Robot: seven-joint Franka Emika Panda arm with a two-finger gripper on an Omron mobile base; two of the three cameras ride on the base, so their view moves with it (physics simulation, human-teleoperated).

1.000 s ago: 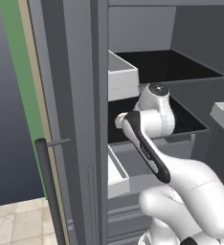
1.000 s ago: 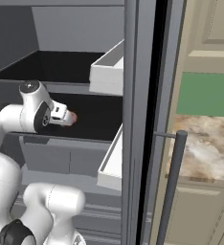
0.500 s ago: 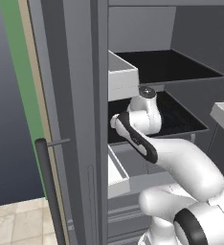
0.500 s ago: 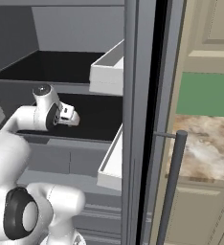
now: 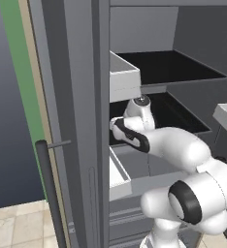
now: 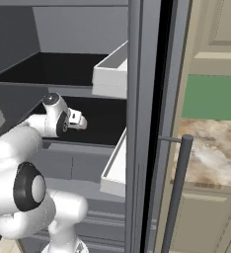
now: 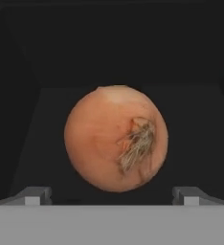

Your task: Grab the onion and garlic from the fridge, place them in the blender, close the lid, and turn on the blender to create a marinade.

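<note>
Straight ahead of the wide-open, empty gripper, the round orange-brown onion sits centred between its fingertips on the fridge's black shelf.

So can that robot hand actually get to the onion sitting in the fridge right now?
Probably yes. In the hand view the onion sits dead ahead on the dark shelf, the gripper open with fingertips spread wider than it, and nothing lies between. The fridge door stands open.
</note>
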